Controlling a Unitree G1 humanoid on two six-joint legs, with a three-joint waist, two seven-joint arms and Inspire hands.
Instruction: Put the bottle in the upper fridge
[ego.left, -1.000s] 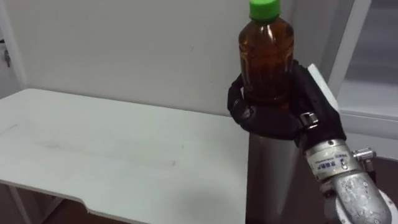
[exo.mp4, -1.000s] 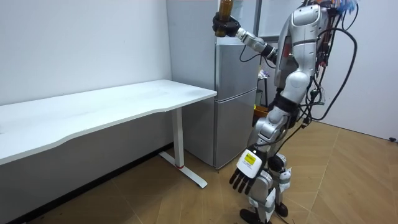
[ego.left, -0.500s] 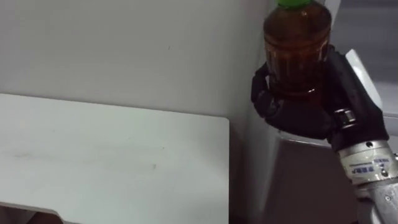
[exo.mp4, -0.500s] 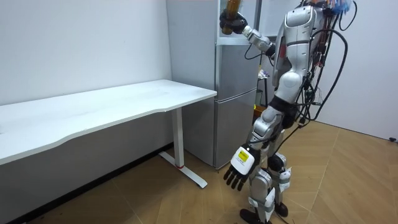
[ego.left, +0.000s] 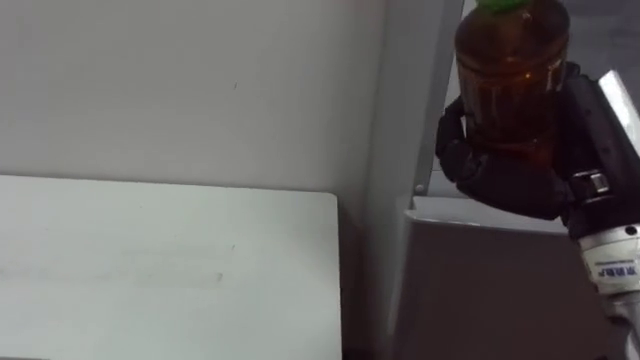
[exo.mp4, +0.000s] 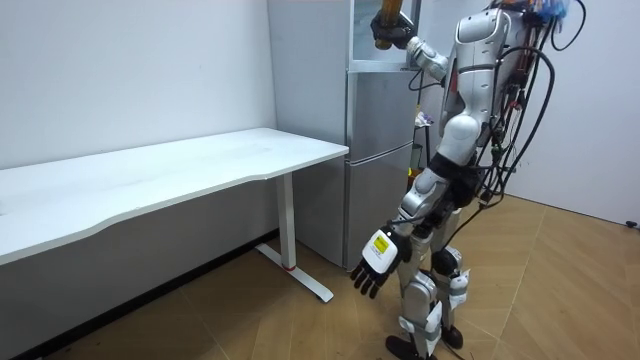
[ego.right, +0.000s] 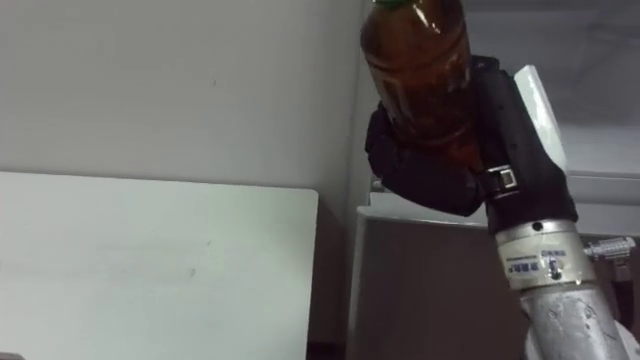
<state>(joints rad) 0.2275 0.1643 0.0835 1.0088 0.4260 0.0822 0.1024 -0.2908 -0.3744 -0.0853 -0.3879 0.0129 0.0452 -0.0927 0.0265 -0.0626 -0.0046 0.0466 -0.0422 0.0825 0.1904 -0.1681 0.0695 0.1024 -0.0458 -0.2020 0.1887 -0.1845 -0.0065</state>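
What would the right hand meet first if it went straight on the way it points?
Likely nothing near: the right hand, shut on the brown green-capped bottle, points into the grey fridge, its upper compartment seemingly open; depth unclear.

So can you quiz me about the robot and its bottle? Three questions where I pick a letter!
1. Where is the bottle?
A. on the white table
B. held high by the fridge
C. on the floor

2. What colour is the drink inside?
A. brown
B. blue
C. pink

3. How is the robot's left hand?
A. shut on the bottle
B. open, holding nothing
C. shut on a door handle

Answers:
1 B: the right hand grips the bottle up by the top part of the fridge.
2 A: the drink looks brown through the bottle's clear side.
3 B: the left hand hangs low beside the robot's leg with straight fingers.
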